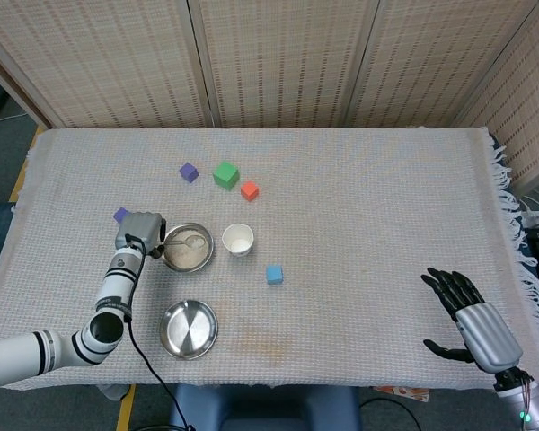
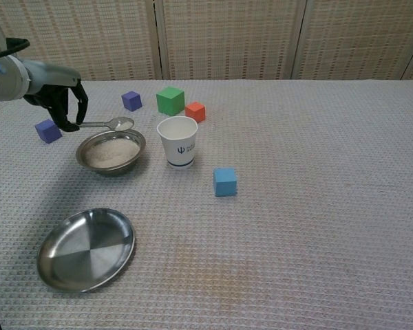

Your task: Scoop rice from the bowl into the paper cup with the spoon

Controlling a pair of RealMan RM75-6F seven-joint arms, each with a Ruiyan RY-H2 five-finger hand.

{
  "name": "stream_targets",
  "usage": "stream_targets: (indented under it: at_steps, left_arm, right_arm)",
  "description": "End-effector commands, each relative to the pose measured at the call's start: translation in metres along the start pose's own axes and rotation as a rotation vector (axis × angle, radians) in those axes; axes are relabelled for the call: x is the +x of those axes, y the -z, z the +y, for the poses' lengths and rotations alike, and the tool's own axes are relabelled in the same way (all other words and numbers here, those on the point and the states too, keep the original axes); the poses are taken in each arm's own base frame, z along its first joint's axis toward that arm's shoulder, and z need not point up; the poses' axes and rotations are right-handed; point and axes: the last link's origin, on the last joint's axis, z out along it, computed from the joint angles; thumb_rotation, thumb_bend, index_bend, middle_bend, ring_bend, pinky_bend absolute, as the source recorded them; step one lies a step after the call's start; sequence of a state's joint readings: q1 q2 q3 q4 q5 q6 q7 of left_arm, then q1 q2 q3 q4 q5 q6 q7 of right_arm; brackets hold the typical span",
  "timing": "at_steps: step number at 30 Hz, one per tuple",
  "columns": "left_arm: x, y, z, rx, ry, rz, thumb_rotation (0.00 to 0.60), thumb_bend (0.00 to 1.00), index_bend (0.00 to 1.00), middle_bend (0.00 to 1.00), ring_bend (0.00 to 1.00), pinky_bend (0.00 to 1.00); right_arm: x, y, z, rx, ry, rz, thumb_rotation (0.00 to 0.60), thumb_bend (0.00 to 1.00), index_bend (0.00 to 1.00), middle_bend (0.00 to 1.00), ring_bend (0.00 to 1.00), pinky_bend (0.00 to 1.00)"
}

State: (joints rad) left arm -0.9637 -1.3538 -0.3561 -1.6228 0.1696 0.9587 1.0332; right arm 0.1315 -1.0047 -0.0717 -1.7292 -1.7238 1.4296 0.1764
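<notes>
Holding the spoon (image 2: 115, 124) above the bowl (image 2: 111, 152), left hand (image 2: 58, 100); right hand (image 1: 472, 312) fingers spread

Five cubes (image 2: 225, 181), one bowl (image 2: 111, 152), plate (image 2: 87, 249), cup (image 2: 178, 141), spoon (image 2: 110, 124).

Bowl (image 2: 111, 152): small round steel dish holding a level bed of white rice (image 2: 112, 149), standing at 9 o'clock of the paper cup. Paper cup (image 2: 178, 141): white, upright, open-mouthed, blue emblem on its side. Spoon (image 2: 109, 124): metal, held roughly level above the bowl's far rim, its handle pointing to 9 o'clock.
</notes>
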Motion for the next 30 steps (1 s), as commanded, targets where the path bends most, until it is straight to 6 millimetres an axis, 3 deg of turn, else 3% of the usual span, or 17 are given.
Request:
stream_targets:
  at_steps: [1,9,18,30]
  left_arm:
    - [0.018,-0.001,0.018,-0.016,-0.005,0.007,0.600,0.38,0.65,1.00,1.00,1.00]
    - [0.027,-0.007,0.054,-0.042,-0.050,0.030,0.600,0.38,0.65,1.00,1.00,1.00]
    - [0.026,-0.015,0.080,-0.040,-0.090,0.056,0.600,0.38,0.65,1.00,1.00,1.00]
    - [-0.002,-0.018,0.096,-0.042,-0.313,0.250,0.600,0.38,0.65,1.00,1.00,1.00]
  right_arm:
    - [0.000,-0.001,0.001,-0.004,0.001,0.001,0.600,0.07,0.00,0.00,0.00,0.00]
    - [-0.001,-0.002,0.001,-0.007,-0.004,-0.014,0.600,0.07,0.00,0.00,0.00,0.00]
    - [0.000,-0.004,0.005,-0.017,-0.009,-0.014,0.600,0.07,0.00,0.00,0.00,0.00]
    - [0.003,-0.003,0.006,-0.015,-0.012,-0.003,0.600,0.07,0.00,0.00,0.00,0.00]
